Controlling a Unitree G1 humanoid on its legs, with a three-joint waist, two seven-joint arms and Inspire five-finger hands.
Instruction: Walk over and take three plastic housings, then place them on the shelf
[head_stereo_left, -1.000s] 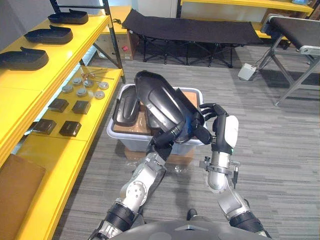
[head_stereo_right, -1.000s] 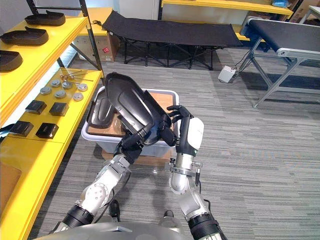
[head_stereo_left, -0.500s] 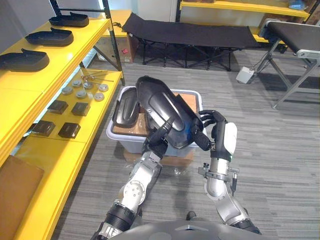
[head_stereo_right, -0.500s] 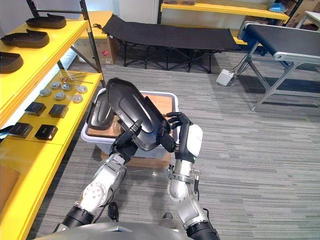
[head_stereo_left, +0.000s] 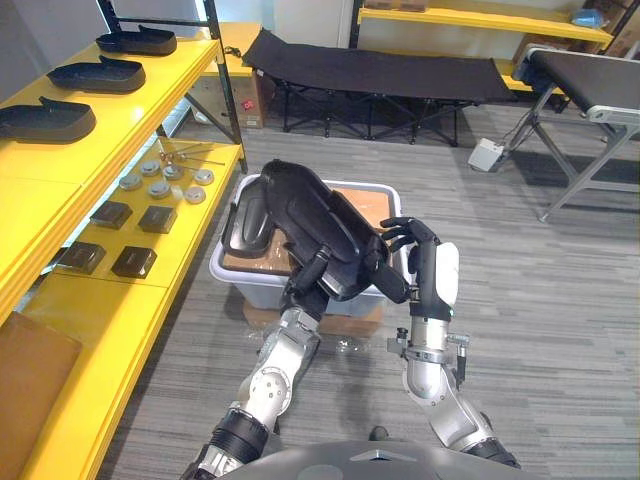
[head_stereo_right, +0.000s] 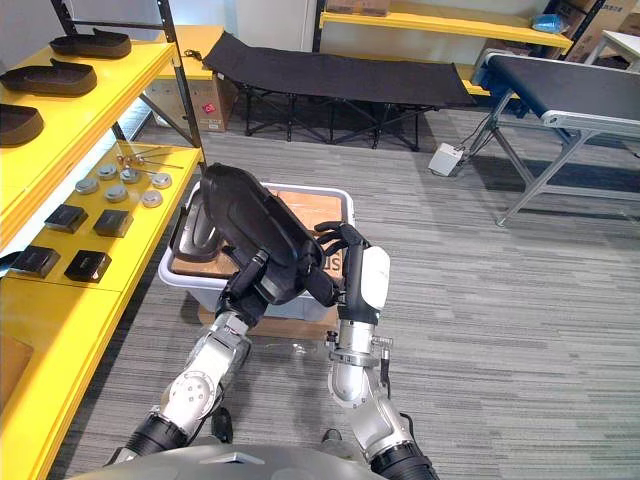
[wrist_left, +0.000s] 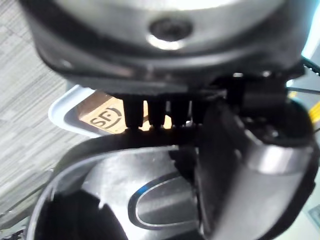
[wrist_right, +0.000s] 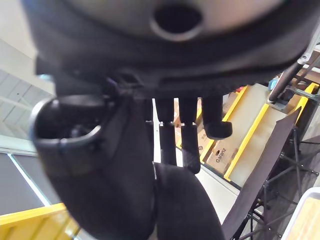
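Observation:
A large black plastic housing (head_stereo_left: 318, 218) hangs tilted above the grey bin (head_stereo_left: 232, 276), held in my left hand. My left hand (head_stereo_left: 306, 284) grips its lower edge from below; in the left wrist view the fingers (wrist_left: 150, 111) curl over the housing's rim (wrist_left: 115, 150) and the thumb presses inside. My right hand (head_stereo_left: 418, 252) is by the housing's right edge, fingers clear of it. A second black housing (head_stereo_left: 250, 222) leans inside the bin at its left end.
The bin stands on a cardboard box on the floor. At the left, a yellow shelf (head_stereo_left: 130, 110) carries three black housings (head_stereo_left: 45, 118) on its upper level, small black blocks (head_stereo_left: 133, 261) and metal discs lower. A black cot (head_stereo_left: 380, 65) and a conveyor frame (head_stereo_left: 585, 90) stand behind.
The housing has turned a little over the bin. My left hand's fingers have curled onto its edge. The right hand's fingers now stand clear of the housing.

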